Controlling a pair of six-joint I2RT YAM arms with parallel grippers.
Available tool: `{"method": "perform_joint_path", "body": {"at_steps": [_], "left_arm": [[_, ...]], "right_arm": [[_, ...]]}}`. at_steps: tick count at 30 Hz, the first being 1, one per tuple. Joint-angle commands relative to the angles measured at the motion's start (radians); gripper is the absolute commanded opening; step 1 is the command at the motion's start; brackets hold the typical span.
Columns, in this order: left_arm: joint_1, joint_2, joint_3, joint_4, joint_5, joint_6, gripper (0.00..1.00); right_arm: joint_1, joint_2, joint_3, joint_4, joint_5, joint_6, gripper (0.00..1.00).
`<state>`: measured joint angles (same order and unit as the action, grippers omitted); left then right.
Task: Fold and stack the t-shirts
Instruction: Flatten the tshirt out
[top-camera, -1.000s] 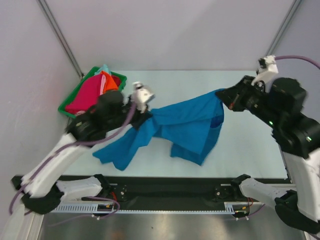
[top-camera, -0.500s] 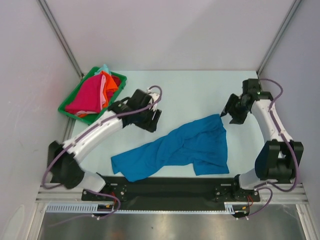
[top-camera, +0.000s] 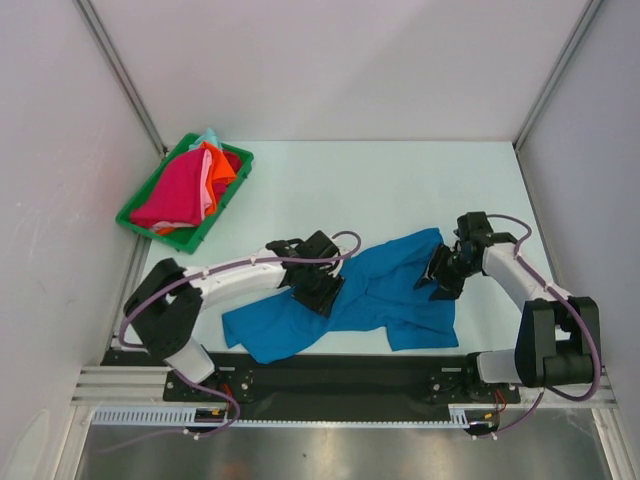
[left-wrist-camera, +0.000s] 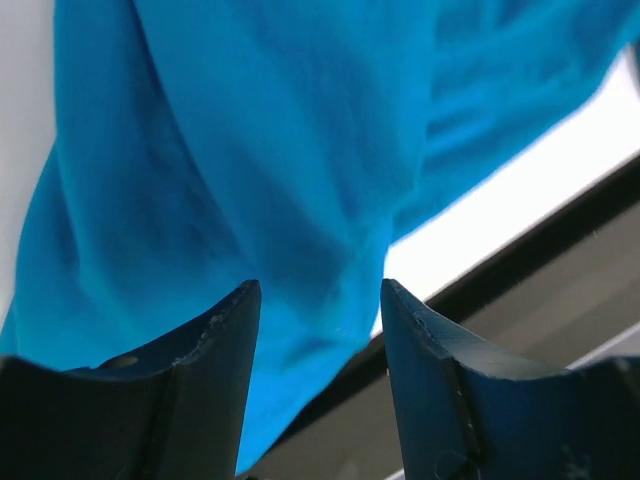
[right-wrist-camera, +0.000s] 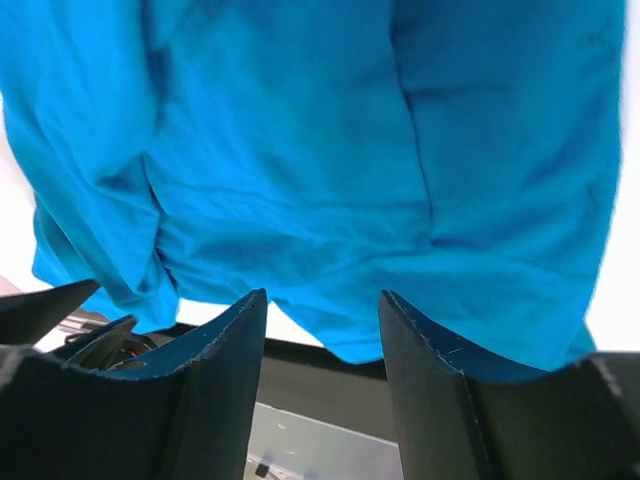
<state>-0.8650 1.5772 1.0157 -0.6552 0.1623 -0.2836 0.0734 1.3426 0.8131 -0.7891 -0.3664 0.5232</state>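
The bright blue t-shirt (top-camera: 390, 290) lies crumpled along the near part of the white table (top-camera: 400, 180). My left gripper (top-camera: 323, 293) hovers low over its middle, open, with blue cloth (left-wrist-camera: 250, 150) below the fingers and nothing between them. My right gripper (top-camera: 441, 274) is over the shirt's right edge, also open, looking down on the cloth (right-wrist-camera: 350, 150). The other t-shirts are piled in the green tray (top-camera: 150, 230) at the far left: magenta (top-camera: 175, 190), orange (top-camera: 218, 165), a bit of mint (top-camera: 208, 137).
The black rail (top-camera: 350, 375) at the table's near edge runs just below the shirt's hem. Side walls close in the table at left and right.
Both grippers let go of the blue shirt, which dropped from hanging stretched between them onto the table. Both arms came down and inward to just above it.
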Motion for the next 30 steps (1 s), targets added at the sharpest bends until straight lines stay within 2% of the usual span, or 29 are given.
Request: {"method": "perform_joint_path", "body": {"at_steps": [1, 8, 13, 18, 22, 24, 30], "left_arm": [[-0.011, 0.070, 0.063, 0.063, -0.001, -0.015, 0.57], [-0.011, 0.170, 0.086, 0.071, -0.030, -0.009, 0.49], [-0.011, 0.161, 0.063, 0.086, -0.056, -0.011, 0.29], [-0.011, 0.145, 0.086, 0.069, -0.096, 0.006, 0.06], [-0.011, 0.132, 0.122, 0.043, -0.109, 0.021, 0.03], [-0.011, 0.129, 0.127, 0.037, -0.113, 0.030, 0.02], [-0.011, 0.135, 0.144, 0.023, -0.118, 0.047, 0.02]], "right_arm": [[-0.006, 0.030, 0.008, 0.076, -0.023, -0.009, 0.55], [-0.012, 0.078, 0.012, 0.093, 0.026, -0.031, 0.54], [-0.017, 0.122, 0.043, 0.057, 0.107, -0.058, 0.47], [-0.021, 0.158, 0.034, 0.063, 0.104, -0.077, 0.48], [-0.023, 0.185, 0.032, 0.088, 0.087, -0.081, 0.47], [-0.023, 0.190, 0.029, 0.090, 0.086, -0.080, 0.40], [-0.023, 0.184, 0.009, 0.099, 0.084, -0.063, 0.40]]}}
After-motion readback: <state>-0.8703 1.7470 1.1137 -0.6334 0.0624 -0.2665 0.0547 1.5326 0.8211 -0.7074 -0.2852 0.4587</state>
